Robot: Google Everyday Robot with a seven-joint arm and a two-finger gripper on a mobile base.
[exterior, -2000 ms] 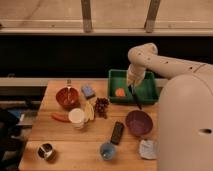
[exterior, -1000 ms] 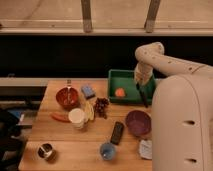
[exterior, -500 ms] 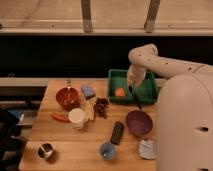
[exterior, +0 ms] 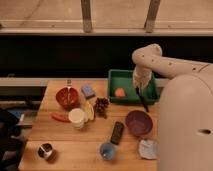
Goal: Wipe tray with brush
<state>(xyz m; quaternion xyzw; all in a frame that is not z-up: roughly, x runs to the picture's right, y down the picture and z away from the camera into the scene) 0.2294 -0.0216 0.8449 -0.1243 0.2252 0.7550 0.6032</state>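
Observation:
The green tray [exterior: 127, 80] sits at the table's far right. A small orange thing [exterior: 120, 92] lies inside it. My gripper [exterior: 138, 84] hangs over the tray's right half, shut on the thin dark brush [exterior: 143, 100]. The brush slants down and to the right from the gripper. Its lower end reaches the tray's front right corner, close to the purple bowl [exterior: 138, 123].
On the wooden table [exterior: 75, 142] are a red bowl [exterior: 66, 98] with a fork, a blue sponge [exterior: 88, 91], grapes [exterior: 102, 105], a white cup [exterior: 76, 118], a black remote [exterior: 117, 132], a blue cup [exterior: 107, 150], a crumpled white thing [exterior: 147, 148] and a small can [exterior: 45, 150].
The gripper with the brush moved a little right over the tray, back left, and now sits slightly right again. Nothing else moved.

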